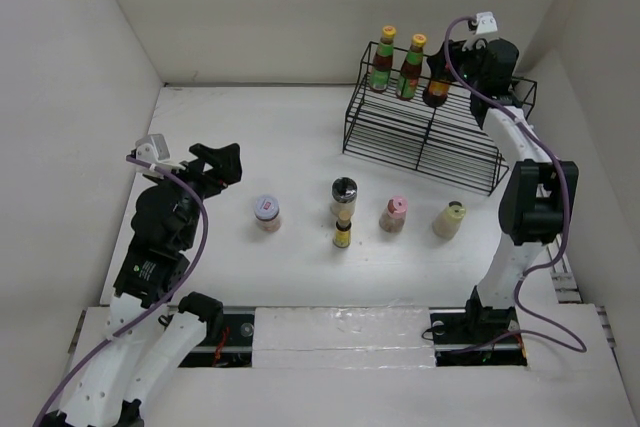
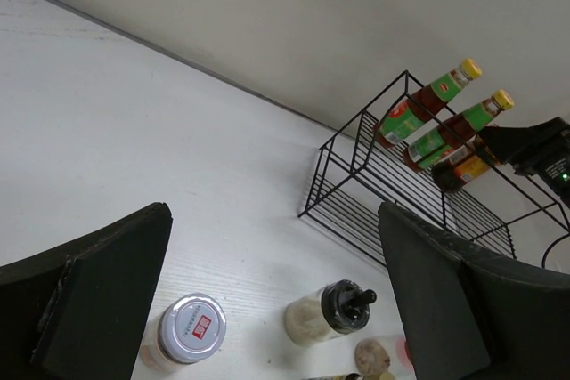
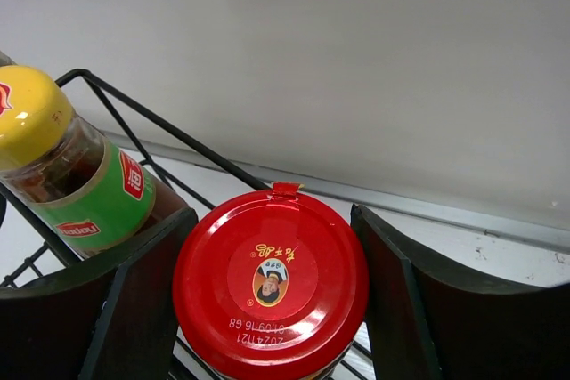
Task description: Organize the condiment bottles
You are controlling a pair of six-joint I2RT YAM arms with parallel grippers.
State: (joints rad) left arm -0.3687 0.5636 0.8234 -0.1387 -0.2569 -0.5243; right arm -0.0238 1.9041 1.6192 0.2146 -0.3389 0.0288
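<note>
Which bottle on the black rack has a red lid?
The squat dark jar with the red lid, near the middle of the black wire rack, gripped by the right gripper. The two tall green-labelled bottles beside it have yellow caps.

Overhead and both wrist views share the rack [image 1: 425,132].

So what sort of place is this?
Probably a robot test booth, not a kitchen: bare white walls box in a white table, with two black-and-white robot arms bolted on and a black wire rack.
</note>
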